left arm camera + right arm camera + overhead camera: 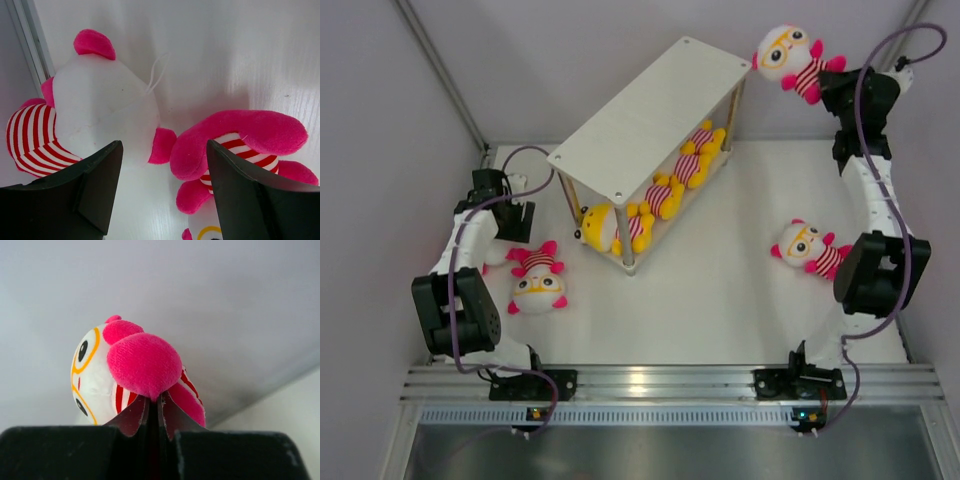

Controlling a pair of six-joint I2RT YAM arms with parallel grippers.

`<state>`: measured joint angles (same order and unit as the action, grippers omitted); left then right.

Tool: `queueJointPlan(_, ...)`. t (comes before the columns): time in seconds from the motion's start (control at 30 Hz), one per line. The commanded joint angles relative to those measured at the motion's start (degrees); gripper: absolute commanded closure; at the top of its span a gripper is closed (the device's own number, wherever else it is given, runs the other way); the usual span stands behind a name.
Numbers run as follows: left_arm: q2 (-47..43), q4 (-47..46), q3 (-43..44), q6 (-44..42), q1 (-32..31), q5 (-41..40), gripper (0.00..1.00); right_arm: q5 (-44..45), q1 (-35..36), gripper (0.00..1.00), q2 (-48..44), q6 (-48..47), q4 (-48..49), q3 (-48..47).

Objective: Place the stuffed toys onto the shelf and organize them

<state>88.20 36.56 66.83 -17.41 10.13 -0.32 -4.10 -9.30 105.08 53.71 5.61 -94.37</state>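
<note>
The shelf (650, 115) stands at the middle back. Four yellow stuffed toys (660, 195) lie in a row on its lower board. My right gripper (825, 82) is raised at the far right, beyond the shelf's end, and is shut on a pink limb of a white-headed toy (788, 52); the right wrist view shows the gripper (160, 407) pinching that limb (145, 365). My left gripper (515, 222) is open and low at the left. In its wrist view the gripper (162, 185) hovers between a white-headed toy (100, 105) and another toy's pink limbs (240, 135), holding nothing.
One white-headed toy (538, 282) lies face up near the left arm. Another (806, 246) lies on the table by the right arm's elbow. Grey walls close in the back and both sides. A metal rail (660, 382) runs along the near edge.
</note>
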Motion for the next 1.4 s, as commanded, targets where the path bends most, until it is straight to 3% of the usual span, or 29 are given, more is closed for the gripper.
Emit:
queueJointPlan(0.0,-3.6,0.0,-0.9,-1.2,0.1,-0.7,0.26,0.7,3.7,1.00,-6.7,-0.9,5.8,-5.3)
queueJointPlan(0.27,-4.6,-0.1,-2.8,-1.5,0.1,0.1,0.26,3.1,17.2,1.00,-0.7,-2.4,-0.9,-20.2)
queueJointPlan(0.63,-6.7,0.1,-4.6,-2.4,0.1,0.0,0.26,8.8,24.7,0.98,4.6,3.7,-3.4,-19.7)
queueJointPlan(0.73,-7.3,0.1,-5.0,-2.7,0.1,-0.4,0.26,8.8,24.6,0.87,4.1,3.9,-3.4,-18.4)
queueJointPlan(0.87,-8.1,0.1,-5.3,-2.8,0.1,-0.8,0.26,7.6,24.6,0.54,3.8,3.7,-3.7,-18.0)
queueJointPlan(0.97,-8.7,0.1,-5.6,-2.7,0.1,-1.5,0.25,6.4,24.6,0.43,2.4,2.3,-3.6,-17.6)
queueJointPlan(1.13,-8.8,0.0,-5.7,-2.8,0.2,-5.2,0.25,5.1,24.6,0.33,-0.7,-0.7,-3.4,-16.7)
queueJointPlan(1.37,-6.8,-0.1,-2.8,-1.0,5.1,-8.5,0.25,1.0,24.4,0.32,-6.9,-4.2,0.2,-9.9)
